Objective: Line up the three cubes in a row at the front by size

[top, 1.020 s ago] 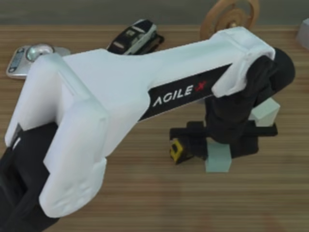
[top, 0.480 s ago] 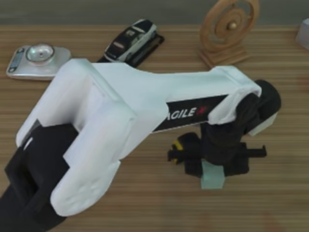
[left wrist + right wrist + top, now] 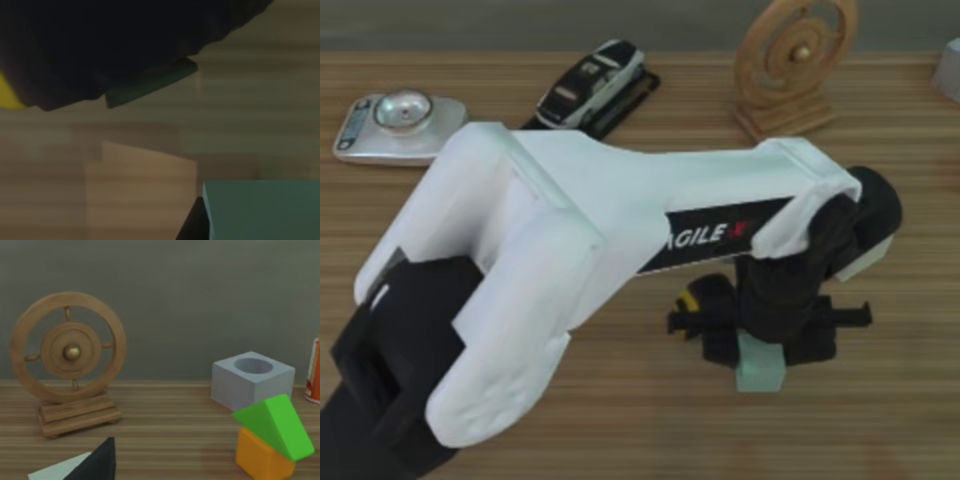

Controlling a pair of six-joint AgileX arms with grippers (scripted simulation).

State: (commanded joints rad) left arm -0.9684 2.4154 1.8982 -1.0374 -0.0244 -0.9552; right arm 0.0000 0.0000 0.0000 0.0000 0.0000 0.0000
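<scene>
My left arm reaches across the table from the front left, and its gripper (image 3: 760, 352) is shut on a mint-green cube (image 3: 760, 376) right of centre, toward the front. In the left wrist view the cube (image 3: 265, 210) sits against a black finger (image 3: 192, 227). A larger off-white cube (image 3: 870, 256) stands behind and to the right, half hidden by the arm's black wrist. The third cube is hidden. My right arm is outside the top view.
A yellow-black tape measure (image 3: 689, 298) lies just left of the left gripper. At the back are a scale (image 3: 390, 125), a toy car (image 3: 592, 80) and a wooden wheel (image 3: 795, 60). A grey hollow block (image 3: 252, 380) and green-on-orange blocks (image 3: 270, 440) stand at the right.
Over the last second my left arm drew toward the front, carrying the mint-green cube forward and slightly left. In the last half second it has hardly moved.
</scene>
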